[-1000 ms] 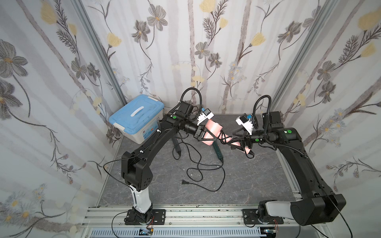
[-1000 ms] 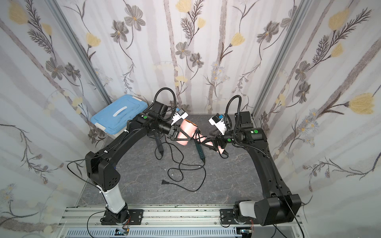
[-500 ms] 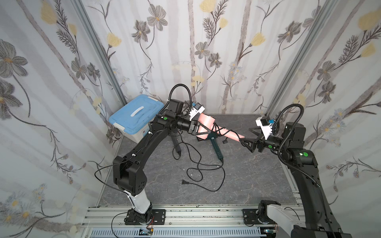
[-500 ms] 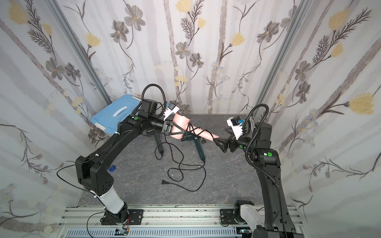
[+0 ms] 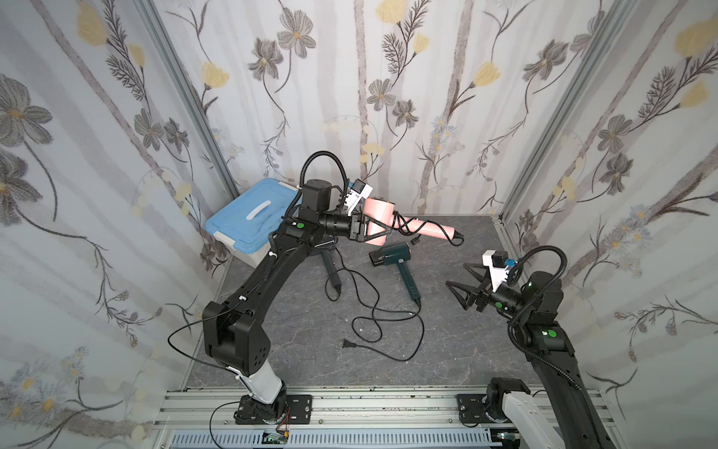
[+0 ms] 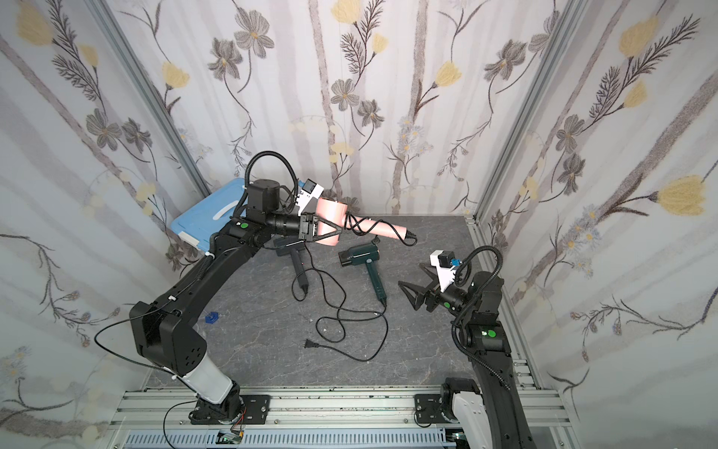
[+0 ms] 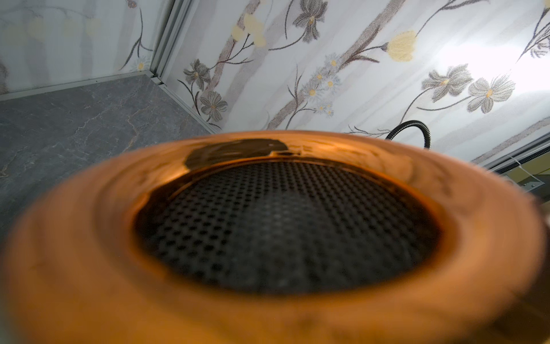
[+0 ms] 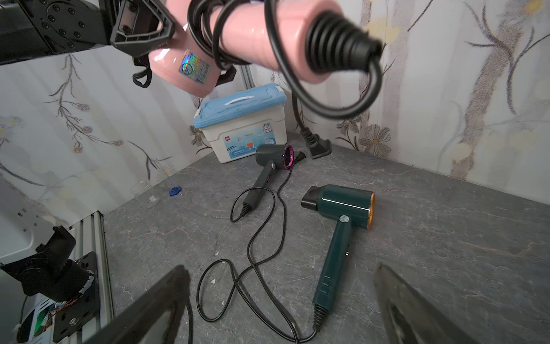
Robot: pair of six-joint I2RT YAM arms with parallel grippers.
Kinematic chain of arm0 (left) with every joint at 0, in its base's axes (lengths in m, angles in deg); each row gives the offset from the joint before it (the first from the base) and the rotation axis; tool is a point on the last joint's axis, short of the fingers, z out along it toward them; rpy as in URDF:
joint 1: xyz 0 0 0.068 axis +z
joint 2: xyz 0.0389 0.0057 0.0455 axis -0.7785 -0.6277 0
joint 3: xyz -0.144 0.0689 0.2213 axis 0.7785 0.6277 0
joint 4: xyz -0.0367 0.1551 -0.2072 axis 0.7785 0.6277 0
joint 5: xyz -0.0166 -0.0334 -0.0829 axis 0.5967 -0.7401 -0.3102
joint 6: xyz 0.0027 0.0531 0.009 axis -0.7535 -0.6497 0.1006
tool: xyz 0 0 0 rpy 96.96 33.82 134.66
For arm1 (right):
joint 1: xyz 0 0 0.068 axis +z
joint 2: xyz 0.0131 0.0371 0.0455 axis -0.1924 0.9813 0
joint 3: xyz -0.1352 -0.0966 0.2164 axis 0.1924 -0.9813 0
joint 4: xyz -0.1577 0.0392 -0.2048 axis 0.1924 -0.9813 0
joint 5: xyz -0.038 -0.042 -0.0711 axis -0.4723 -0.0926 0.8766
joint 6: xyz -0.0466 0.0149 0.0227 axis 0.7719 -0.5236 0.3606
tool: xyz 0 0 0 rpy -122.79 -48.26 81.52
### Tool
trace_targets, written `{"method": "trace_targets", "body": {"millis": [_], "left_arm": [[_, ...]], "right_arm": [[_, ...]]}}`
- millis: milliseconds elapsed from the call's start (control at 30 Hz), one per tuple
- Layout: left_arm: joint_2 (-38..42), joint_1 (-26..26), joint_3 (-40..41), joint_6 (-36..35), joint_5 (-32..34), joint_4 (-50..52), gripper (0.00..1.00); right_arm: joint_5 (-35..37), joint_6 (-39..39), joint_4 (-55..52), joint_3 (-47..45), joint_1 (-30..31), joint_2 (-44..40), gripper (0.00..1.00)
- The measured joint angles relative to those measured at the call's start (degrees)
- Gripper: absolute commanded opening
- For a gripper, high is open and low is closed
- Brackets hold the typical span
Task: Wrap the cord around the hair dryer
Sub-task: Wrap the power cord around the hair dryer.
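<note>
- Cord (image 5: 404,225) sits in several loose black turns around the handle of the pink hair dryer (image 5: 379,212), with one wide loop swinging past the handle's ribbed end.
- Off the table altogether, the dryer has its barrel pinched between the fingers of the left gripper (image 5: 382,227), and the handle runs straight out from those fingers toward the other arm.
- Beyond the handle's tip and lower, well apart from it, the right gripper (image 5: 455,274) has its fingers spread wide and holds nothing.
- A plug (image 8: 320,146) hangs on a short tail below the handle (it looks like the pink dryer's own, though I cannot trace the cord fully).
- Below the left fingers on the table (image 5: 466,350) lie a green hair dryer (image 5: 392,254) and a dark grey hair dryer (image 5: 330,268), their loose cords (image 5: 373,311) crossing each other; a blue-lidded box (image 5: 248,221) stands behind the left arm.
- Risks as I judge them: nothing pins the tail, so the plug's weight could pull the outer turns slack and slide them off the handle's free end if the left fingers tilt it downward.
- The barrel is smooth and round, so it may roll within the pinch and shake the coils.
- Lowering the dryer straight down would put it among the crossed cords, where the dangling loop or plug could snag.
</note>
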Motion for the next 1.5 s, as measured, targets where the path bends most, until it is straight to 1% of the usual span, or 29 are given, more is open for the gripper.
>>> {"method": "trace_targets", "body": {"millis": [133, 267, 433, 633, 800, 900, 967, 1033, 1133, 1200, 1300, 1400, 1500], "left_arm": [[0.83, -0.31, 0.79, 2.97, -0.57, -3.61, 0.00], [1.29, -1.55, 2.64, 4.48, -1.68, -6.08, 0.00], [1.27, -3.65, 4.68, 7.48, -2.62, -9.20, 0.00], [0.87, -5.64, 4.85, 10.21, -3.15, -13.00, 0.00], [0.79, -7.10, 4.85, 10.99, -3.06, -14.25, 0.00], [0.79, -7.45, 5.03, 11.74, -2.49, -14.69, 0.00], [0.79, -7.65, 5.25, 12.04, -1.95, -14.80, 0.00], [0.79, -7.89, 5.49, 12.33, -1.53, -15.23, 0.00], [0.79, -8.11, 5.90, 13.29, -1.18, -16.31, 0.00], [0.79, -8.26, 5.99, 13.53, -0.98, -16.61, 0.00], [0.79, -8.46, 6.16, 13.70, -0.61, -17.27, 0.00], [0.83, -8.44, 6.82, 13.70, -0.55, -17.64, 0.00], [0.83, -7.39, 7.54, 13.70, -0.63, -17.59, 0.00]], "right_arm": [[3.80, -2.95, 10.93, -6.64, 5.84, -1.95, 0.97], [8.52, -2.89, 21.73, -10.34, 10.71, -1.70, 0.96], [12.74, -1.86, 32.89, -11.10, 12.74, 2.51, 0.93], [15.78, -0.79, 40.92, -10.64, 14.23, 6.67, 0.87], [18.32, -0.81, 45.75, -10.51, 15.21, 9.57, 0.83], [20.06, -0.83, 48.48, -10.34, 15.82, 11.43, 0.78], [21.24, -0.85, 49.92, -10.29, 16.35, 12.59, 0.72], [22.32, -1.05, 51.54, -10.10, 17.00, 13.90, 0.64], [23.19, -1.25, 52.43, -9.40, 17.64, 15.56, 0.56], [24.09, -1.29, 53.24, -9.27, 18.18, 16.50, 0.56], [25.99, -2.16, 54.73, -9.68, 18.93, 17.14, 0.64], [28.35, -4.46, 57.02, -12.79, 19.71, 16.35, 0.70], [31.41, -7.28, 59.14, -17.73, 19.85, 13.57, 0.73]]}}
